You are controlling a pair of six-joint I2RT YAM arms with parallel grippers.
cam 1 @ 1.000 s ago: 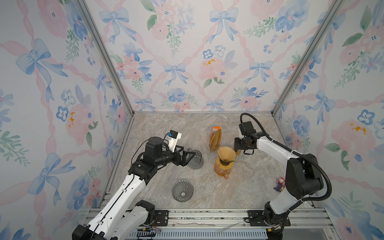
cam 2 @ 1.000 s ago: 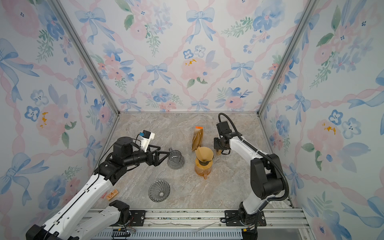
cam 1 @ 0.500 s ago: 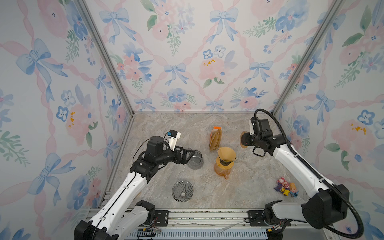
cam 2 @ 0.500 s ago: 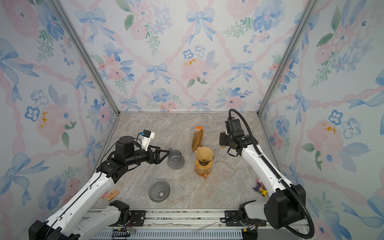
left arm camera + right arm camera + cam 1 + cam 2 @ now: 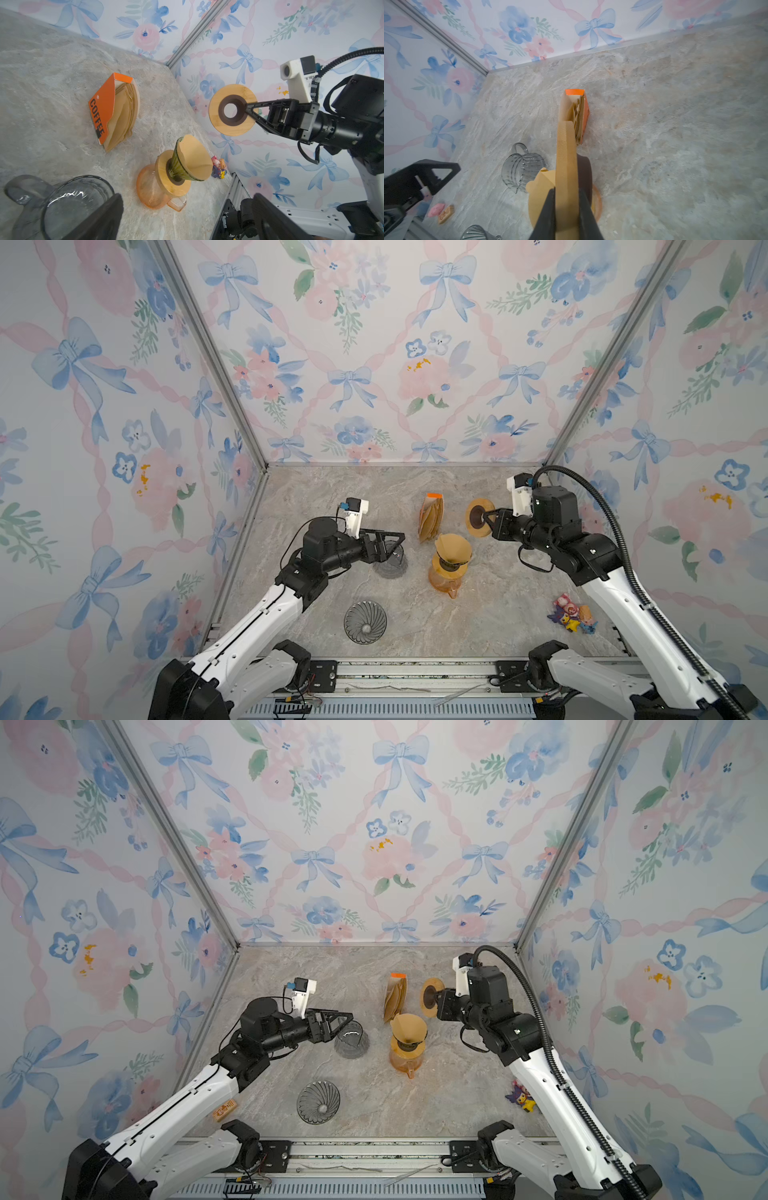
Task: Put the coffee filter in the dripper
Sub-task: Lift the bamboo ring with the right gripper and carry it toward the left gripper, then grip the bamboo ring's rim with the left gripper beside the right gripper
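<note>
- Since a sec ago the R arm has re-posed: elbow swung out toward the R wall, forearm now reaching in from the right. Its tip is well above where it was, and the toys at front right are now uncovered. L arm has barely shifted.
- Marble-look table inside floral walls; nothing lies between the two grippers except the items below.
- Right gripper is raised off the table, just right of the filter box. Jaws nearly together, clamped on the edge of a wooden ring w/ dark inner collar, one finger on each face (clear in R wrist view). Ring is held on edge.
- Left gripper: jaws spread wide, holding nothing. It hovers well above the grey glass pitcher; no finger touches the rim.
- Orange glass carafe stands mid-table, between pitcher and R gripper, near the box.
- Orange filter box, "COFFEE" on its side, stands open behind the carafe w/ a stack of brown filters inside.
- Loose grey ribbed dripper sits alone at front, well apart from the rest.
- Green-tinted dripper sits on the carafe via its own wooden collar.
- Coffee filter: brown paper cone, already seated in that dripper, top edge above the rim.
- Small wooden block lies at front left, by the L arm.
</note>
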